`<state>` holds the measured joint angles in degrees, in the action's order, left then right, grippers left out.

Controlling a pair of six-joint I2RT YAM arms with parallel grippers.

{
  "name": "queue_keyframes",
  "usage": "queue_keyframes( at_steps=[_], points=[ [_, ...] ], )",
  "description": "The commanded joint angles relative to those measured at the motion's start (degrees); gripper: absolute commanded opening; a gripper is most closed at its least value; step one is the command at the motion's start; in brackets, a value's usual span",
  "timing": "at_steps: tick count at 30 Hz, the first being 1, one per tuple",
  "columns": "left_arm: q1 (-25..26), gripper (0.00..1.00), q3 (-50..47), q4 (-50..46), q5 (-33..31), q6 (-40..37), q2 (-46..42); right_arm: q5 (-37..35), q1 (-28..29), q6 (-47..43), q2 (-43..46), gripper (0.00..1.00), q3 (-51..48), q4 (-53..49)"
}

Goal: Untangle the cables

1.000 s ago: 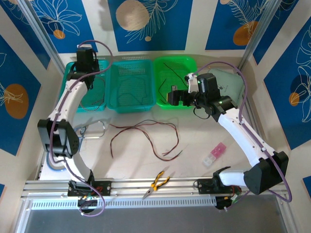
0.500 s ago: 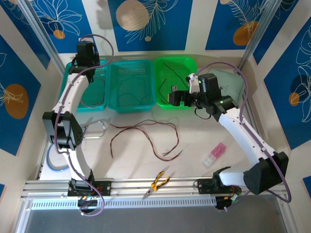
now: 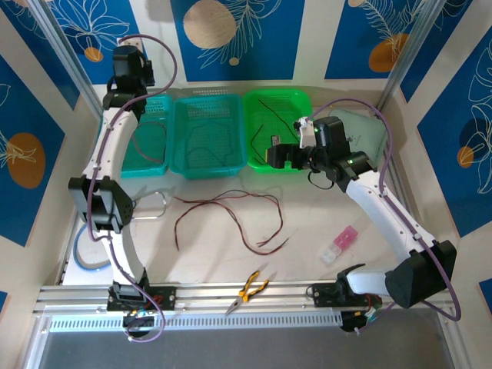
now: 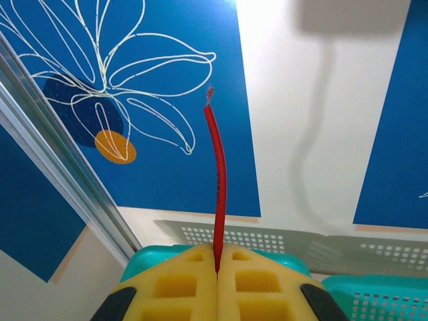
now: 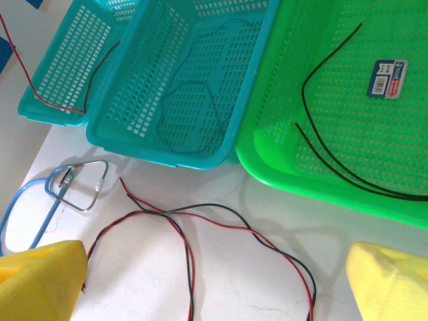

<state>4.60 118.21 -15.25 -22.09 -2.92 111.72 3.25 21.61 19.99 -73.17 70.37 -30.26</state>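
Left hand (image 4: 217, 266): yellow foam pads on a red cable (image 4: 219, 187). Bright green basket (image 5: 301, 190) with a black cable (image 5: 303, 90). Two teal baskets (image 5: 167, 157), one holding what looks like a blue-grey cable (image 5: 194, 83). Red and black cables (image 5: 167, 214) on the pale surface (image 5: 227, 281). Blue wall panels (image 4: 160, 174) with white line-drawn flowers and orange spots.

- A small blue-and-white sticker (image 5: 387, 78) lies on the perforated floor of the green basket (image 5: 301, 184). It carries a barcode and lines of tiny print, all too small to read.
- No other lettering, brand or number is legible.
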Motion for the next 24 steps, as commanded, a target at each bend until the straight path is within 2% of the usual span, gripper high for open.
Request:
queue_keyframes(
  at_steps=[1,8,11,16,20,24],
  points=[
    [-1.0,0.0,1.2,-3.6,1.0,2.2,2.7,1.2,-0.3,0.0,2.5,0.99,-0.8,-1.1],
    [-1.3,0.0,-8.0,-1.4,2.5,6.5,3.1,1.4,-0.3,0.4,3.2,0.99,-1.8,-1.2],
    [-2.1,0.0,-9.2,-2.1,5.7,8.9,4.0,1.3,-0.3,0.2,3.5,0.99,-2.1,-1.6],
    [-3.0,0.0,-5.4,-6.8,13.7,11.2,7.6,1.3,-0.3,0.7,4.5,0.99,-3.8,-1.2],
    [-3.2,0.0,2.3,-13.5,21.9,11.9,11.6,1.3,-0.3,1.0,5.3,0.99,-5.0,-1.2],
    [-3.1,0.0,3.6,-12.8,28.1,12.0,12.5,1.1,-0.4,1.2,6.2,0.99,-5.8,-1.2]
  ],
)
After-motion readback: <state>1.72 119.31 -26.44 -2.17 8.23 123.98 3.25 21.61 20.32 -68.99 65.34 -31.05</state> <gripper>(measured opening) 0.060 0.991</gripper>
